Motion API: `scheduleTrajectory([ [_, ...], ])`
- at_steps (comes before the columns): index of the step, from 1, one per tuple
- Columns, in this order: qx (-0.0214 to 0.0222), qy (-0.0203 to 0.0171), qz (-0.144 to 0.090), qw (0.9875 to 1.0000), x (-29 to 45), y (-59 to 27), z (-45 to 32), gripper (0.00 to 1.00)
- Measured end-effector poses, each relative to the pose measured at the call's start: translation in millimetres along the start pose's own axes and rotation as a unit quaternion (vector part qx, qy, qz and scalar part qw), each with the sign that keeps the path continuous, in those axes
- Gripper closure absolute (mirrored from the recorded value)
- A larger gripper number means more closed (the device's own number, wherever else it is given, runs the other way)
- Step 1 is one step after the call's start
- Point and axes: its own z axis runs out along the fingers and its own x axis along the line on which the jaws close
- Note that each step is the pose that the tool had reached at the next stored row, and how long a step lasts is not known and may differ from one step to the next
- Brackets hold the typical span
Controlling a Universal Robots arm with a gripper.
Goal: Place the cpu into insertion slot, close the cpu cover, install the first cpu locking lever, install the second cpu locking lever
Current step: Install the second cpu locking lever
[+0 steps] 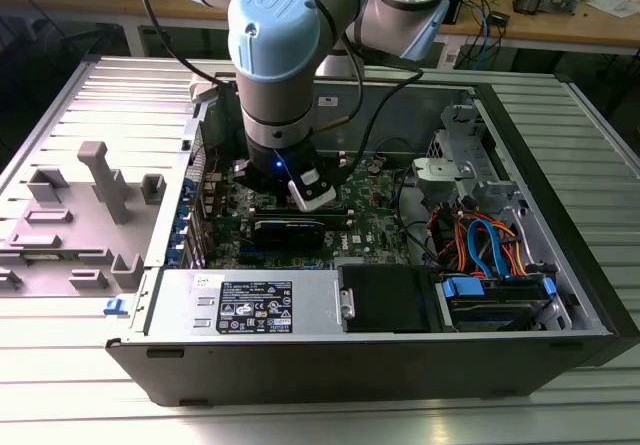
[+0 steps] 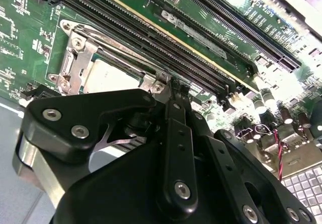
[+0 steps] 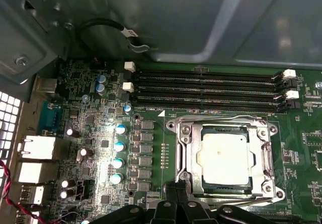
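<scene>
Reaching down into the open computer case (image 1: 560, 265), the arm holds its gripper (image 1: 312, 193) low over the green circuit board (image 3: 151, 194), close to the socket (image 3: 225, 158). In the first wrist view the chip (image 3: 222, 158) lies flat inside the socket, its dull silver top showing through the window of the metal cover (image 3: 191, 153), which lies closed down over it. Thin wire levers (image 3: 216, 119) run along the outer edges of the cover; whether they are latched cannot be told. Long black memory slots (image 3: 206, 88) lie just beside the socket, on the side away from the gripper. In the second wrist view the gripper's (image 2: 173, 90) black fingers (image 2: 176, 133) come together to a narrow tip right at the socket's (image 2: 75, 58) edge, near the chip (image 2: 108, 78); whether they pinch anything cannot be told.
</scene>
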Motion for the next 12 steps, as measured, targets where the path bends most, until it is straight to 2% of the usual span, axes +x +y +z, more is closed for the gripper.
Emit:
scheduleTrajectory([
  [3,0.0000,0.0000,0.000,1.0000,-0.2,1.4,-5.9,0.89],
  [6,0.0001,0.0001,0.000,1.0000,-0.5,5.5,-23.2,0.89],
  [10,0.0001,0.0007,0.000,1.0000,-1.0,9.7,-38.8,0.89],
  [12,0.0001,0.0008,0.000,1.0000,-1.1,10.9,-43.4,0.89],
])
